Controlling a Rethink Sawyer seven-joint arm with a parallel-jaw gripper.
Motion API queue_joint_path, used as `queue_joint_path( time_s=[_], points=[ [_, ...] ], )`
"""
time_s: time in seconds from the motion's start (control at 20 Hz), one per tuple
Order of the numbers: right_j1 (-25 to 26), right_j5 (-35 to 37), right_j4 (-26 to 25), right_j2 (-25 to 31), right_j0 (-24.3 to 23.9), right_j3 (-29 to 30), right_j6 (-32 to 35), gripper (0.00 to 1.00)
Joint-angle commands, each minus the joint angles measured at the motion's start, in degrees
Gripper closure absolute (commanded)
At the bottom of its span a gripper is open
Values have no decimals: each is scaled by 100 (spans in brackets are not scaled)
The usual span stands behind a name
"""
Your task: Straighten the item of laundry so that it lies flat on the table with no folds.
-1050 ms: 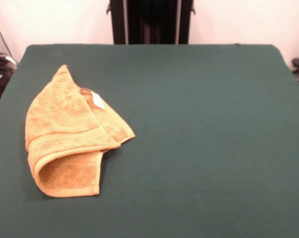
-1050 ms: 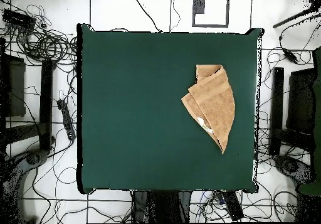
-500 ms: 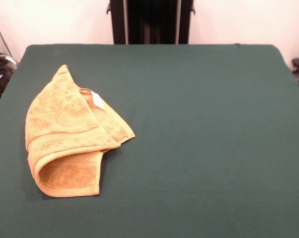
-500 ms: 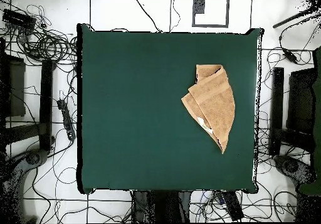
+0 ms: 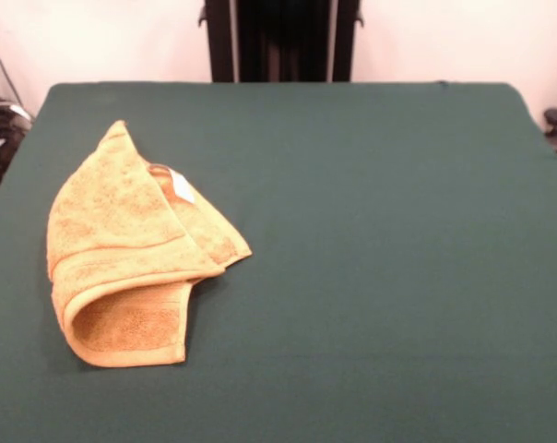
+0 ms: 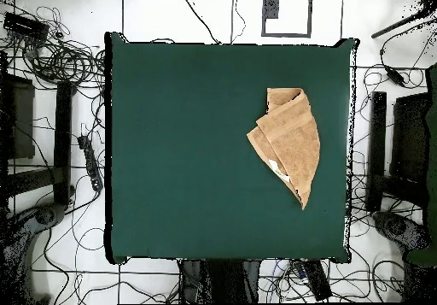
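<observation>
1. Table (image 5: 371, 258): big dark green cloth surface that fills most of the front view and the middle of the overhead view. It is bare apart from one item.
2. Towel (image 5: 131, 249): mustard-yellow terry. In the front view it lies toward 9 o'clock of the table, close to that edge; in the overhead view it sits toward 3 o'clock (image 6: 290, 143). It is not flat. It is folded over itself into a rough cone, with a point at its 12 o'clock end in the front view and a rolled, open loop at its 6 o'clock end.
3. Top flap: it overlaps a lower layer that sticks out toward 3 o'clock in the front view. A border band runs across the flap.
4. White tag (image 5: 181, 185): small, it shows at the fold line just past the flap's upper edge.
5. Gripper: in neither view, so how far open it is cannot be told, but it holds nothing. A dark pedestal column (image 5: 283, 41) shows beyond the table's far edge.
6. Task state (judged): flattening is not done and at least two layers need opening out.
7. Risks (judged): a pinch through both layers would drag the whole bundle instead of unfolding it. A pull toward 9 o'clock in the front view could slide the towel off the near table edge. The loop could collapse into a fresh crease if pressed.
</observation>
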Motion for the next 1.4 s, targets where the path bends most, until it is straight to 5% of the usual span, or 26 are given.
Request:
queue_joint_path(
  time_s=[0.05, 0.65, 0.9, 1.1, 1.2, 1.25, 1.35, 1.4],
  points=[
    [261, -414, -1528, 2185, 105, 804, 378, 0],
    [726, -279, -5059, 5484, -422, 431, -1678, 0],
    [705, -28, -5294, 6036, -623, 332, -1894, 0],
    [559, 530, -4545, 5484, -738, 470, -1466, 0],
    [523, 770, -3369, 4495, -827, 880, -608, 0],
    [557, 716, -2425, 3844, -987, 1417, 146, 0],
    [763, 265, -679, 2943, -1844, 3751, 2198, 0],
    [826, -60, -295, 2824, -2207, 4731, 2967, 0]
  ],
)
